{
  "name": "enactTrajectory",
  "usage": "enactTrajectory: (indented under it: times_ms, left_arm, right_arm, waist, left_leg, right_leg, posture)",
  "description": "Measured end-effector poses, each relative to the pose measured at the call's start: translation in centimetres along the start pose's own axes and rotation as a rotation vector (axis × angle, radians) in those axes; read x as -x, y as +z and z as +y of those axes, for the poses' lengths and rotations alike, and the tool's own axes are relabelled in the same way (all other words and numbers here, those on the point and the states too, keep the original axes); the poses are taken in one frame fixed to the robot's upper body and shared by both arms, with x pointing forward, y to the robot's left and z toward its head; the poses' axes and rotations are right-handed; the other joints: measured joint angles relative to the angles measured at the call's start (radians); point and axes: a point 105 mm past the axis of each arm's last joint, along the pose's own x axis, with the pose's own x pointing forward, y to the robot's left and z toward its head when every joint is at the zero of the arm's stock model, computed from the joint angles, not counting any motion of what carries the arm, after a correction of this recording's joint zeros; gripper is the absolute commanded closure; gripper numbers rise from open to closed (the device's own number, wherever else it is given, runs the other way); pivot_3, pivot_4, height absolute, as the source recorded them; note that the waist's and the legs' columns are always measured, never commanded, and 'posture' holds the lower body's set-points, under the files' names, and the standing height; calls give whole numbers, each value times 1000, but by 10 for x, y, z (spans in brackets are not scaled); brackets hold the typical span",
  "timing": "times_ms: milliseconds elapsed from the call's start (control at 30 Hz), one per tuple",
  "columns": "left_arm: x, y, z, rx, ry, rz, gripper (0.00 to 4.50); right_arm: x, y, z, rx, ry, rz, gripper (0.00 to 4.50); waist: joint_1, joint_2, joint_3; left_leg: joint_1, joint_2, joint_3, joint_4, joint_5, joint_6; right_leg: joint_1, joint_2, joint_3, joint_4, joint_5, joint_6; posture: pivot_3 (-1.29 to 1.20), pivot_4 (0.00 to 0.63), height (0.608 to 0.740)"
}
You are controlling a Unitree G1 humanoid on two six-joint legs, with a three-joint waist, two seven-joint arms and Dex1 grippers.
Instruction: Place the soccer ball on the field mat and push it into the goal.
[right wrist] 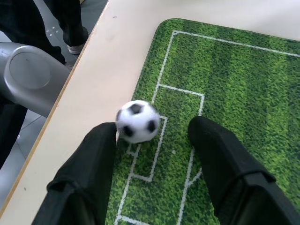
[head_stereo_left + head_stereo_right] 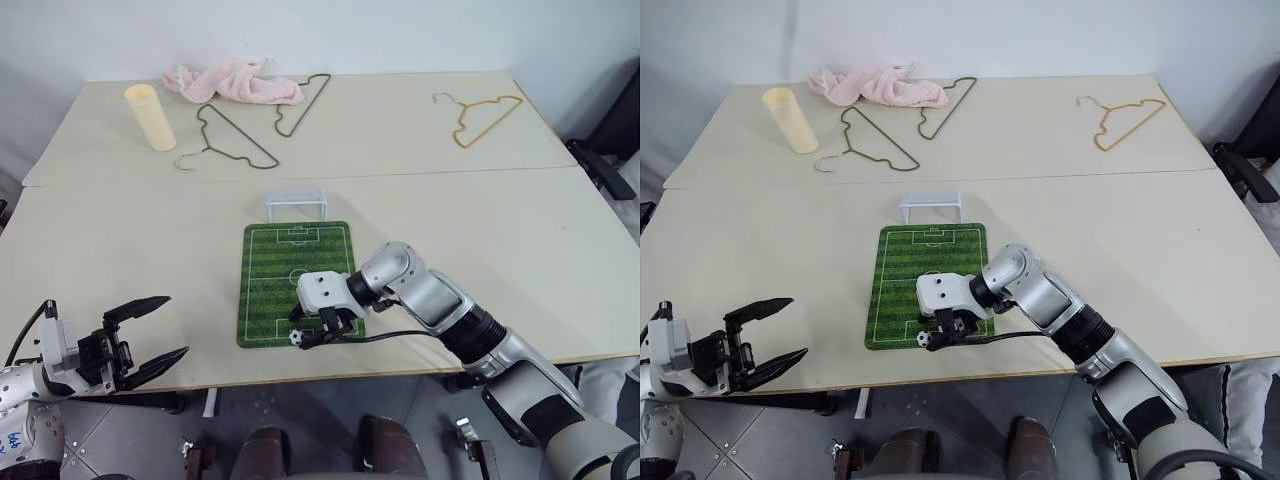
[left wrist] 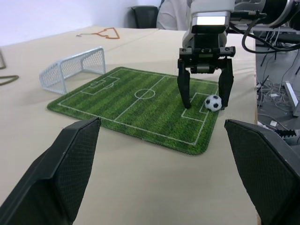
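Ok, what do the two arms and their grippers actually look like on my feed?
The right arm is silver-grey metal with black joint bands, ending in a white block wrist and a black cable looping under it. The right gripper has two slim black jaws. The left gripper has broad black textured jaws on a grey wrist with black wiring.

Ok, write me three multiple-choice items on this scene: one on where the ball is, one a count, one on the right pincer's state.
1. Where is the soccer ball?
A. inside the goal
B. on the field mat's near end, opposite the goal
C. off the mat

2. How many wire hangers lie on the table?
A. one
B. three
C. five

3. The right pincer is:
A. open around the ball
B. shut on the ball
C. shut on the towel

Answers:
B, it sits on the field mat, far from the goal.
B, two dark, one orange.
A, fingers apart beside the ball.
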Motion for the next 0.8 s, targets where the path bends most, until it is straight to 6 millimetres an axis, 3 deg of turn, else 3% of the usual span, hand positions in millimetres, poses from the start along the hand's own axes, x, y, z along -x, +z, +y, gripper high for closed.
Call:
enactTrajectory:
  times_ms: [500, 667, 767, 800]
  left_arm:
    - [-7, -1, 5, 2, -7, -6, 0]
    - [-7, -1, 4, 5, -8, -6, 0]
    - [-6, -1, 3, 8, -9, -4, 0]
    - [-7, -1, 3, 9, -11, -3, 0]
  right_arm:
    - [16, 22, 4, 30, -2, -60, 1739]
    - [22, 46, 0, 49, -54, -147, 3309]
    - [12, 57, 6, 42, -45, -187, 4320]
    - [7, 55, 11, 37, -28, -186, 4468]
  waist:
    - [1, 0, 0]
    - [-1, 0, 0]
    - [-1, 0, 0]
    - [0, 0, 0]
  left_leg:
    - [0, 0, 0, 0, 0, 0]
    - [0, 1, 0, 0, 0, 0]
    - [0, 1, 0, 0, 0, 0]
    - [0, 1, 0, 0, 0, 0]
  right_leg:
    - [0, 0, 0, 0, 0, 0]
    - [-1, 0, 0, 0, 0, 0]
    - [-1, 1, 0, 0, 0, 0]
    - [-1, 1, 0, 0, 0, 0]
  posture:
    - [0, 150, 740]
    - [0, 150, 740]
    - [0, 150, 740]
    - [0, 150, 740]
